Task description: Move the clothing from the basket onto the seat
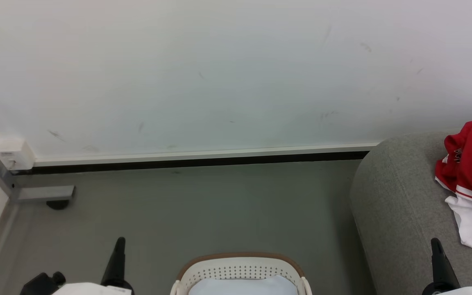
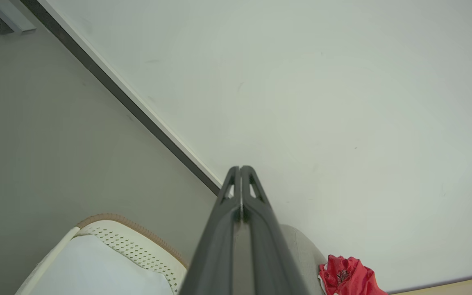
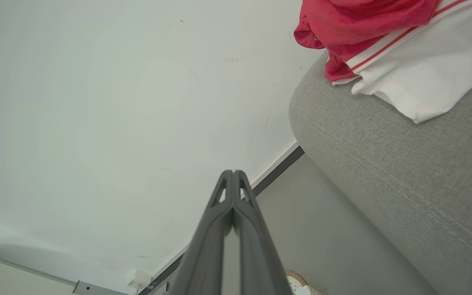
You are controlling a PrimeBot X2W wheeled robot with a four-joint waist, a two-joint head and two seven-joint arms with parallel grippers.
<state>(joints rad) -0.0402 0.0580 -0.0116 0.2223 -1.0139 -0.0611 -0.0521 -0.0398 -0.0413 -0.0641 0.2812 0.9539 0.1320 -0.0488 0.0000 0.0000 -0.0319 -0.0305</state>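
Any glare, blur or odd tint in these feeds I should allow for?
Head view: soft, even light, no glare; the clothing on the seat reads sharp. Left wrist view: slight greenish cast, skirting runs diagonally, left pincer sharp at its tip. Right wrist view: seat weave crisp, right pincer shut, no glare.

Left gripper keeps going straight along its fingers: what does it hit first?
Probably the white wall, just above the dark skirting strip. The left gripper, shut, points past the basket and nothing stands between; depth is hard to judge.
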